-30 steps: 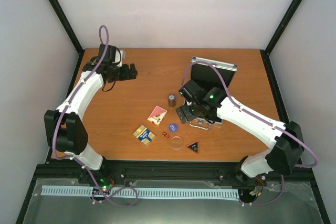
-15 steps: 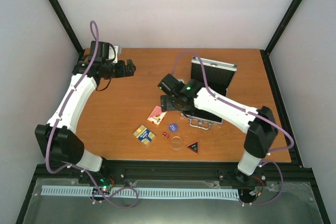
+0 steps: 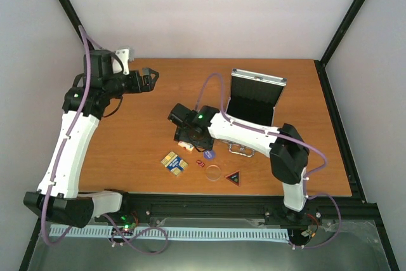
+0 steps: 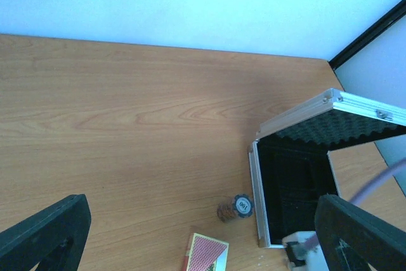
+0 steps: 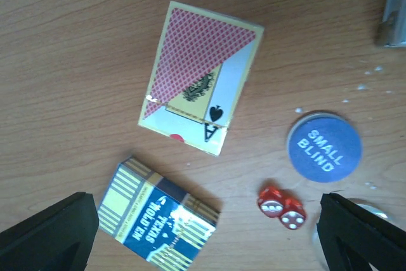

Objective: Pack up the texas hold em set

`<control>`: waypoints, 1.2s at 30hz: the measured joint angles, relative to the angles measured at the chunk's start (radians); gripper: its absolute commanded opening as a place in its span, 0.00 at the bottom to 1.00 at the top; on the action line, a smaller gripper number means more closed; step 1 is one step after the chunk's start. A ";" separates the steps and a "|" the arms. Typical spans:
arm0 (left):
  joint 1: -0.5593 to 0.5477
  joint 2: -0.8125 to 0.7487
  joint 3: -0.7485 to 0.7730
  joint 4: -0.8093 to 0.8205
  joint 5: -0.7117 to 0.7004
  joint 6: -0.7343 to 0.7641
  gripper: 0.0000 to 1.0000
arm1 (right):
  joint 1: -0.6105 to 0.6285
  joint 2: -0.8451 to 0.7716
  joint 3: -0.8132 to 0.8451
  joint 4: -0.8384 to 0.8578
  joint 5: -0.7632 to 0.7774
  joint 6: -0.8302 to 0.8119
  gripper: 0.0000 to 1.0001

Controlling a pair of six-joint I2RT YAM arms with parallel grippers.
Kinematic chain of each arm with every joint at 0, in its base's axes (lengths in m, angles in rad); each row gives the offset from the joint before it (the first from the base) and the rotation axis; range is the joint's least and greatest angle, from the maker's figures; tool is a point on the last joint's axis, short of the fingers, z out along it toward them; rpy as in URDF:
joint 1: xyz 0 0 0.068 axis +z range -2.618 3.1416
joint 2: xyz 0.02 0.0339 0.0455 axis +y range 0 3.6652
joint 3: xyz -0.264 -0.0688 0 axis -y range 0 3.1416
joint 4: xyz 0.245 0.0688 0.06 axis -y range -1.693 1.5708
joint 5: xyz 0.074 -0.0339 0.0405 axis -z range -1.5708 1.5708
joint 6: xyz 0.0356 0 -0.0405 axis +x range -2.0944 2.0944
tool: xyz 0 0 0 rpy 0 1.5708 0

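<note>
Tabletop (image 3: 146, 138), right gripper (image 5: 203, 233) shifted over red deck (image 5: 200, 96)

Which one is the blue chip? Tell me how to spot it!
Start at the open silver case on the wooden table. Left of its handle, beside two red dice, lies the blue chip. It is the only flat blue circle, printed SMALL BLIND.

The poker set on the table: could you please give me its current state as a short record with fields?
case: open, lid raised
loose on table: red deck, blue-gold deck, blue chip, red dice, clear disc, black triangle, dark cylinder
right hand: open, above red deck
left hand: open, holding nothing, away from the items
</note>
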 measured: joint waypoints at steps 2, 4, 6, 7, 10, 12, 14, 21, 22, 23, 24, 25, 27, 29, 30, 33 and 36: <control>0.000 -0.019 0.000 0.000 0.004 0.000 1.00 | 0.004 0.031 0.028 0.005 -0.006 0.027 0.97; 0.000 -0.026 -0.002 0.000 0.010 0.000 1.00 | 0.006 0.057 0.045 0.016 -0.013 0.054 0.98; 0.000 -0.028 -0.006 0.000 0.016 -0.001 1.00 | 0.006 0.080 0.057 0.018 -0.020 0.078 0.99; 0.000 -0.029 -0.008 0.000 0.019 -0.003 1.00 | 0.006 0.092 0.068 0.016 -0.023 0.090 0.99; 0.000 -0.031 -0.011 0.000 0.032 -0.008 1.00 | 0.006 0.130 0.108 0.009 -0.029 0.120 1.00; 0.000 -0.034 -0.011 0.000 0.039 -0.011 1.00 | 0.006 0.160 0.143 0.006 -0.031 0.132 1.00; 0.000 -0.043 -0.014 0.000 0.044 -0.011 1.00 | 0.006 0.194 0.185 -0.003 -0.033 0.137 1.00; 0.000 -0.086 -0.024 -0.005 0.047 -0.011 1.00 | -0.017 0.265 0.220 -0.014 -0.074 0.145 0.97; 0.000 -0.090 -0.027 -0.007 0.047 -0.011 1.00 | -0.024 0.267 0.213 -0.016 -0.077 0.145 0.97; 0.000 -0.093 -0.029 -0.008 0.046 -0.011 1.00 | -0.031 0.267 0.206 -0.020 -0.079 0.143 0.97; 0.000 -0.095 -0.032 -0.008 0.044 -0.011 1.00 | -0.039 0.267 0.202 -0.026 -0.081 0.141 0.97; 0.000 -0.096 -0.034 -0.010 0.043 -0.011 1.00 | -0.047 0.267 0.200 -0.029 -0.082 0.137 0.97; 0.000 -0.095 -0.038 -0.011 0.040 -0.011 1.00 | -0.063 0.267 0.199 -0.032 -0.089 0.123 0.96; 0.000 -0.095 -0.039 -0.014 0.035 -0.010 1.00 | -0.078 0.270 0.198 -0.031 -0.098 0.103 0.96; 0.000 -0.095 -0.039 -0.014 0.032 -0.010 1.00 | -0.084 0.275 0.199 -0.031 -0.101 0.093 0.96; 0.000 -0.094 -0.039 -0.014 0.024 -0.004 1.00 | -0.096 0.299 0.199 -0.032 -0.107 0.066 0.96; 0.000 -0.089 -0.040 -0.014 0.018 -0.001 1.00 | -0.100 0.328 0.199 -0.035 -0.117 0.044 0.96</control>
